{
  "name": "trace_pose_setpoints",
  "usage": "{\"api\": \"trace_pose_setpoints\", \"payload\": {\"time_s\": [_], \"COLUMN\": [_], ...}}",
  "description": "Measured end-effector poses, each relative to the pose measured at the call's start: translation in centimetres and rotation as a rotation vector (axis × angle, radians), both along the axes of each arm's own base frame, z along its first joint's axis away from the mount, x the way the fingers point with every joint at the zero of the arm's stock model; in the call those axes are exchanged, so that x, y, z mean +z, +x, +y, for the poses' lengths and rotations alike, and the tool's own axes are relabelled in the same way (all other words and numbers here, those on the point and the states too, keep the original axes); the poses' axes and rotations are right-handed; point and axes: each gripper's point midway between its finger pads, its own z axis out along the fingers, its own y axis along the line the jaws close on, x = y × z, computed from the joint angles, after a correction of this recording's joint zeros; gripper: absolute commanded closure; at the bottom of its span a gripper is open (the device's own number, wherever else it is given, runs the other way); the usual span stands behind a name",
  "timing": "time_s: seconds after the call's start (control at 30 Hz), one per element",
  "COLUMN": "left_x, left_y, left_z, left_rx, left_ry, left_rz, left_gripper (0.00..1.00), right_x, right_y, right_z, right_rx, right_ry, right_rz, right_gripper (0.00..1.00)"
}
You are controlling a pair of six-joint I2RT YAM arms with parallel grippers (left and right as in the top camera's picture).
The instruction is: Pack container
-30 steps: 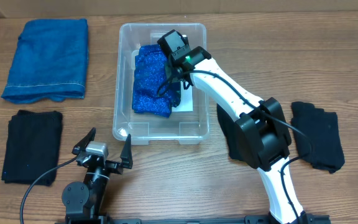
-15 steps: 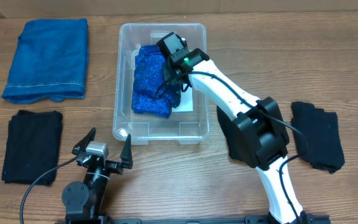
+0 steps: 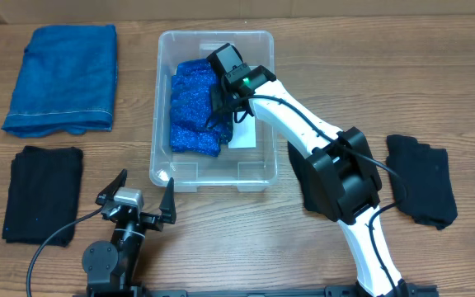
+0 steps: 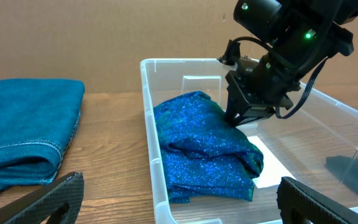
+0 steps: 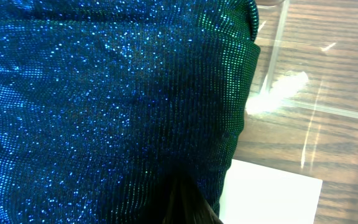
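The container (image 3: 213, 35) is a clear plastic bin at the table's back middle, with a white label (image 3: 244, 134) on its bottom. A sparkly blue cloth (image 3: 191, 111) lies folded in its left half. My right gripper (image 3: 223, 89) reaches down into the bin and is shut, pushing against the cloth's right edge. In the right wrist view the cloth (image 5: 104, 93) fills the frame, with the pinched fingers (image 5: 190, 200) dark against it beside the label (image 5: 269, 193). My left gripper (image 3: 143, 195) stands open and empty in front of the bin. Its view shows the bin's wall (image 4: 149, 124), the cloth (image 4: 197, 149) and the right gripper (image 4: 246, 115).
A folded blue towel (image 3: 63, 78) lies at the back left, with a black cloth (image 3: 42, 194) in front of it. Another black cloth (image 3: 423, 180) lies at the right, beyond the right arm's base (image 3: 345, 177).
The right gripper has shifted slightly left inside the bin, and the sparkly cloth has slid left with it toward the bin's left wall. The left arm has not moved.
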Motion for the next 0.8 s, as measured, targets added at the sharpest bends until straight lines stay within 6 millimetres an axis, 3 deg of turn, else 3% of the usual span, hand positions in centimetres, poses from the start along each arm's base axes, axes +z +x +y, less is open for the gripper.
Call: {"api": "trace_pose_setpoints", "payload": {"time_s": [0.1, 0.27, 0.4, 0.53, 0.57, 0.63, 0.8], "left_x": [0.0, 0.0, 0.0, 0.0, 0.0, 0.0, 0.0], "left_y": [0.0, 0.0, 0.0, 0.0, 0.0, 0.0, 0.0], "left_z": [0.0, 0.0, 0.0, 0.0, 0.0, 0.0, 0.0], "left_rx": [0.0, 0.0, 0.0, 0.0, 0.0, 0.0, 0.0], "left_ry": [0.0, 0.0, 0.0, 0.0, 0.0, 0.0, 0.0], "left_rz": [0.0, 0.0, 0.0, 0.0, 0.0, 0.0, 0.0], "left_gripper": [0.0, 0.0, 0.0, 0.0, 0.0, 0.0, 0.0], "right_x": [0.0, -0.1, 0.9, 5.5, 5.9, 10.0, 15.8], "right_y": [0.0, -0.2, -0.4, 0.5, 0.5, 0.8, 0.0], "right_z": [0.1, -0.4, -1.6, -1.9, -2.0, -2.5, -5.6], "right_rx": [0.003, -0.007, -0.025, -0.046, -0.043, -0.055, -0.093], "right_ry": [0.004, -0.021, -0.084, -0.105, -0.109, -0.11, -0.139], "right_rz": [0.002, 0.011, 0.023, -0.029, -0.029, -0.073, -0.095], "right_gripper": [0.92, 0.71, 0.6, 0.36, 0.32, 0.25, 0.11]}}
